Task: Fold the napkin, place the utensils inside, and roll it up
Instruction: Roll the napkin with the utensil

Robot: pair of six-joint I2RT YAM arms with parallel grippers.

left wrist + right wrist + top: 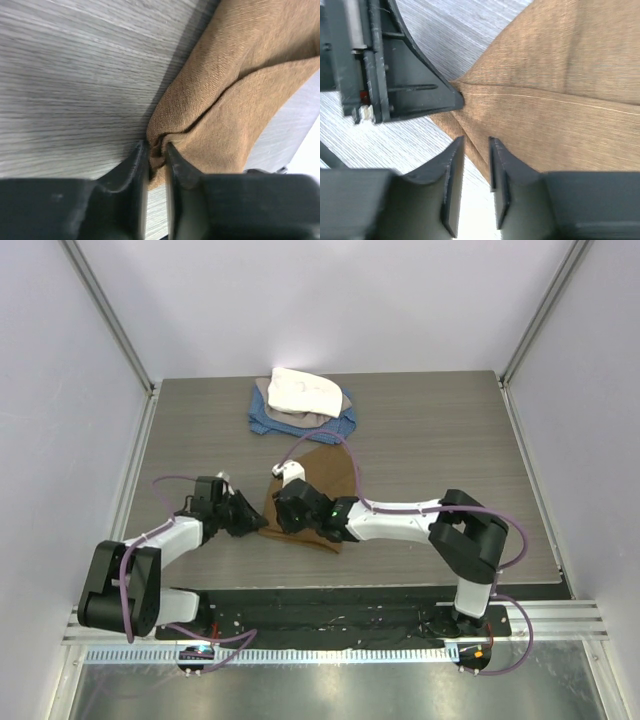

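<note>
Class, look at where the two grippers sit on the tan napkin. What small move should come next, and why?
Probably raise the left gripper a little, lifting the napkin edge for the fold. Its fingers pinch a bunched edge, while the right gripper beside it has its fingers slightly apart at the same corner.

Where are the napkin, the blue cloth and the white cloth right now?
napkin point(332, 472), top view, far right part.
blue cloth point(262, 423), top view, left edge.
white cloth point(300, 390), top view, middle.
</note>
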